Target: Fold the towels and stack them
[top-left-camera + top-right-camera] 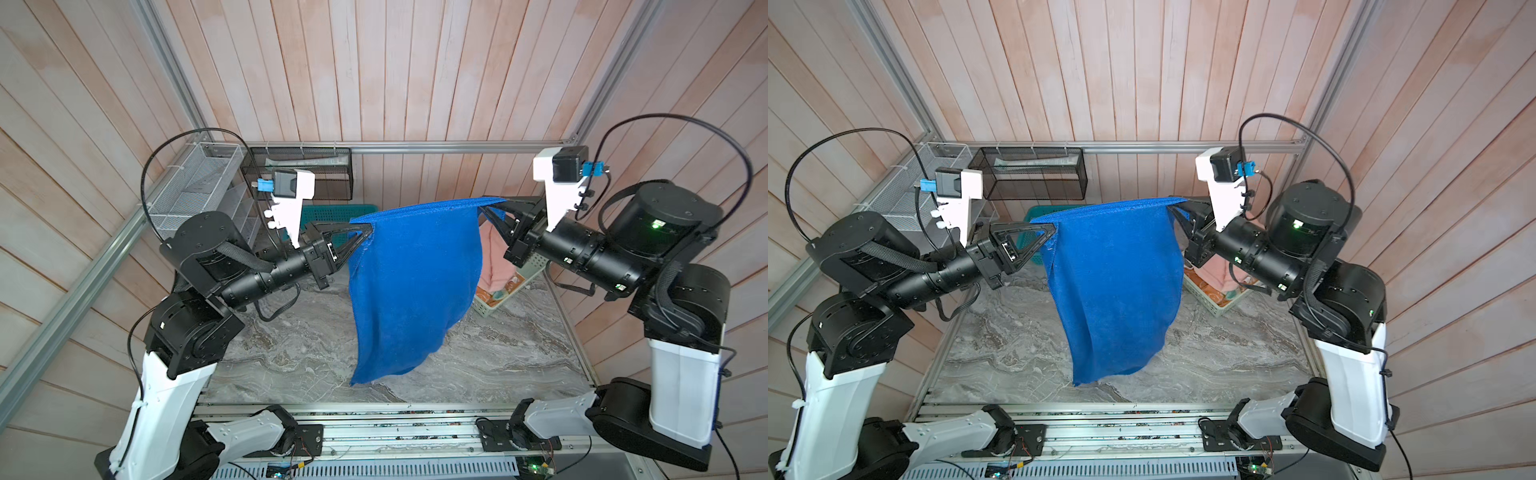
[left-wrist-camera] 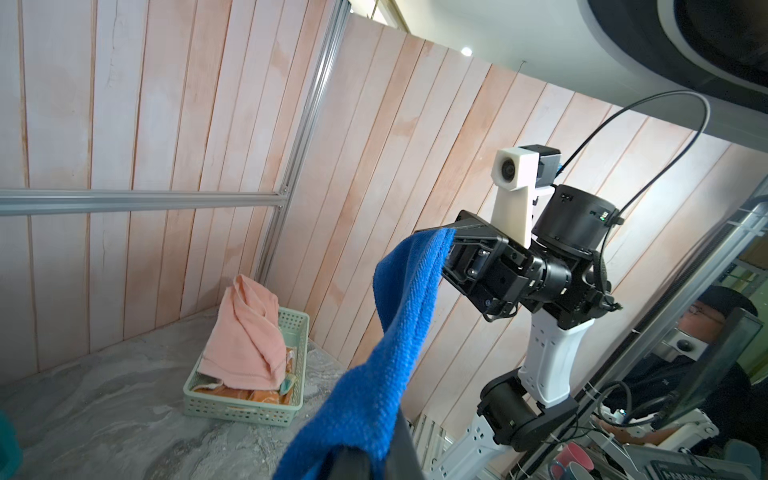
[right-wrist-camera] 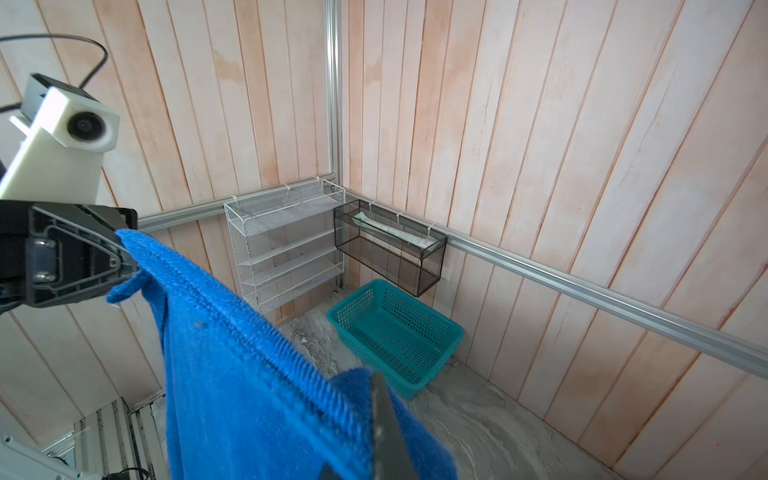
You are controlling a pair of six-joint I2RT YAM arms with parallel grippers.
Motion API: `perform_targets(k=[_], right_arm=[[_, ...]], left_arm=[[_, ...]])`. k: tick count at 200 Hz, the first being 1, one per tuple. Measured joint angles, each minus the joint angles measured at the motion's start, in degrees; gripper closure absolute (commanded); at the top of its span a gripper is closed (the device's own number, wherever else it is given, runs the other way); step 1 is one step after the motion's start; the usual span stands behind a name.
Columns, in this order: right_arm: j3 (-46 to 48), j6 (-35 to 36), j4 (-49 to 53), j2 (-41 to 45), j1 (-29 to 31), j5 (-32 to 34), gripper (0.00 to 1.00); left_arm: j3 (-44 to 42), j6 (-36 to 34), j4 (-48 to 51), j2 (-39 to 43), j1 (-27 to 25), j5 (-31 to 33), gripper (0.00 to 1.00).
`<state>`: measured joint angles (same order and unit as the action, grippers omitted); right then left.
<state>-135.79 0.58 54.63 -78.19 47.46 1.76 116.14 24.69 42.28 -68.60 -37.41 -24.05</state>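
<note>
Over the table: one blue towel is hanging | two pinching its top corners, left gripper and right gripper | one pink towel is mostly hiding the tray contents

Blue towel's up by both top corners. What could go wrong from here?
The left gripper and right gripper pinch only corners of the blue towel; one could slip. Its bottom edge hangs slanted, so it may land creased on the table. Lowering the right gripper could snag the pink towel heaped in the tray.

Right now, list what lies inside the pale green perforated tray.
The tray holds a crumpled salmon pink terry towel on top, orange cloth beneath; whatever sits lower is covered.
</note>
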Motion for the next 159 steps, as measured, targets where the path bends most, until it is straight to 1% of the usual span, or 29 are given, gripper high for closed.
perform_targets(k=[28, 47, 63, 79, 92, 100, 111, 116, 132, 144, 159], right_arm=[[-1.4, 1.2, 1.0, -1.8, 0.0, 4.0, 1.0], [-4.0, 2.9, 0.7, -4.1, -0.2, 7.0, 1.0], [-6.4, 5.0, 0.0, -6.1, -0.3, 9.2, 1.0], [-6.8, 7.1, -1.4, -7.7, -0.4, 10.9, 1.0], [-6.4, 8.8, -2.2, -8.8, -1.1, 11.5, 1.0], [-5.9, 9.3, -2.5, -9.6, -2.7, 10.7, 1.0], [-4.4, 9.6, -2.9, -10.5, -6.0, 7.4, 1.0], [-2.8, 9.6, -3.3, -11.0, -8.5, 5.0, 1.0], [1.7, 9.6, -4.3, -12.1, -13.3, -0.1, 1.0], [4.3, 9.6, -4.9, -13.3, -15.1, -2.4, 1.0], [6.0, 9.6, -5.0, -14.8, -16.2, -3.9, 1.0]], left_arm=[[10.6, -1.1, 7.3, -6.1, 0.1, 3.8, 1.0], [16.0, -2.3, 10.2, -10.3, 0.8, 6.0, 1.0], [20.7, -3.1, 12.0, -13.8, 3.1, 5.9, 1.0], [21.7, -3.7, 12.3, -15.3, 5.9, 4.9, 1.0], [20.3, -3.9, 12.1, -15.4, 8.2, 3.9, 1.0], [18.1, -3.9, 11.4, -15.1, 9.9, 2.7, 1.0], [14.3, -4.0, 9.9, -14.6, 12.0, 0.6, 1.0], [11.9, -3.9, 8.8, -14.4, 13.2, -0.9, 1.0], [5.5, -3.9, 5.4, -14.3, 16.0, -4.0, 1.0], [1.6, -3.9, 4.0, -15.2, 18.0, -5.4, 1.0], [-0.2, -3.9, 3.0, -16.3, 19.4, -5.8, 1.0]])
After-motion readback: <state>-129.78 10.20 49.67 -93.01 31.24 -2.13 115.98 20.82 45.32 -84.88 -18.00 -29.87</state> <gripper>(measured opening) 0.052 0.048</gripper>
